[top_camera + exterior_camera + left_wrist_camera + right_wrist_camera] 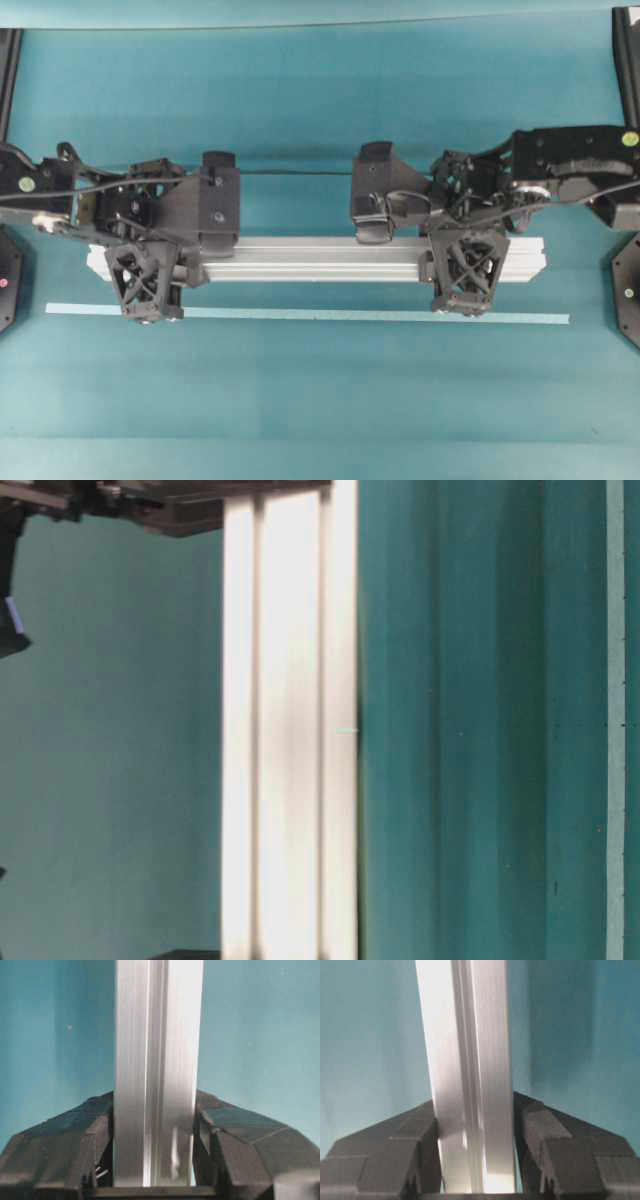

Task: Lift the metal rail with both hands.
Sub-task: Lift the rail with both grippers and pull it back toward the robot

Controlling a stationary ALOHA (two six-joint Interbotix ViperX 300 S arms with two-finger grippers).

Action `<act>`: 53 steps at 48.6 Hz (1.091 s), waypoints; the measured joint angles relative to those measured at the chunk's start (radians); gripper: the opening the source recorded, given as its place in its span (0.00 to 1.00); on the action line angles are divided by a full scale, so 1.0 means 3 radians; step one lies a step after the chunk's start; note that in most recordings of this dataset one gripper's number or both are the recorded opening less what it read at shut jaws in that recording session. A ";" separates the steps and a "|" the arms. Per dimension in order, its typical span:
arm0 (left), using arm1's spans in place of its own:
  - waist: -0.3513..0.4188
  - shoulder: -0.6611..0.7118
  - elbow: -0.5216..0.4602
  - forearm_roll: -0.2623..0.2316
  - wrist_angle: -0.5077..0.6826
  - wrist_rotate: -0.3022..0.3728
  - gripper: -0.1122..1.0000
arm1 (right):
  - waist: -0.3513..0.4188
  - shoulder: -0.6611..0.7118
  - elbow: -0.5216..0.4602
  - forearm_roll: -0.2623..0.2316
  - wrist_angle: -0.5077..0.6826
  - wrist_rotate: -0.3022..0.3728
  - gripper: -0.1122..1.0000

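Where the rail [310, 258] lay crosswise, we found the left gripper [147, 285] and right gripper [468, 275] each clamped on it.

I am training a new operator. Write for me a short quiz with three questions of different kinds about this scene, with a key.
1. True or false: both grippers are closed on the long silver grooved aluminium rail.
2. Which lies nearer the bottom edge of the overhead view: A) the rail, B) the thin pale teal flat strip?
3. Fill in: in the wrist views, the black fingers press the rail from ___ sides.

Key: 1 true (left gripper, right gripper); 2 B; 3 both.
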 measured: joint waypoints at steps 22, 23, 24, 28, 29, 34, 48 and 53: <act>0.0031 -0.0133 -0.0516 0.0010 0.0614 0.0015 0.42 | -0.0015 -0.0010 -0.0614 -0.0087 0.0685 0.0015 0.46; 0.0036 -0.0143 -0.0542 0.0010 0.0634 0.0020 0.42 | -0.0015 -0.0010 -0.0634 -0.0097 0.0711 0.0015 0.46; 0.0041 -0.0153 -0.0562 0.0010 0.0649 0.0020 0.42 | -0.0015 -0.0015 -0.0654 -0.0107 0.0747 0.0015 0.46; 0.0056 -0.0194 -0.0654 0.0010 0.0716 0.0026 0.42 | -0.0015 -0.0015 -0.0741 -0.0123 0.0864 0.0015 0.46; 0.0061 -0.0199 -0.0675 0.0010 0.0736 0.0026 0.42 | -0.0020 -0.0015 -0.0762 -0.0128 0.0885 0.0015 0.46; 0.0066 -0.0225 -0.0767 0.0010 0.0818 0.0020 0.42 | -0.0020 -0.0010 -0.0869 -0.0148 0.1002 0.0031 0.46; 0.0072 -0.0235 -0.1043 0.0010 0.1135 0.0026 0.43 | -0.0015 -0.0010 -0.1237 -0.0189 0.1294 0.0169 0.46; 0.0072 -0.0235 -0.1166 0.0000 0.1227 0.0026 0.42 | -0.0015 -0.0010 -0.1381 -0.0194 0.1442 0.0179 0.46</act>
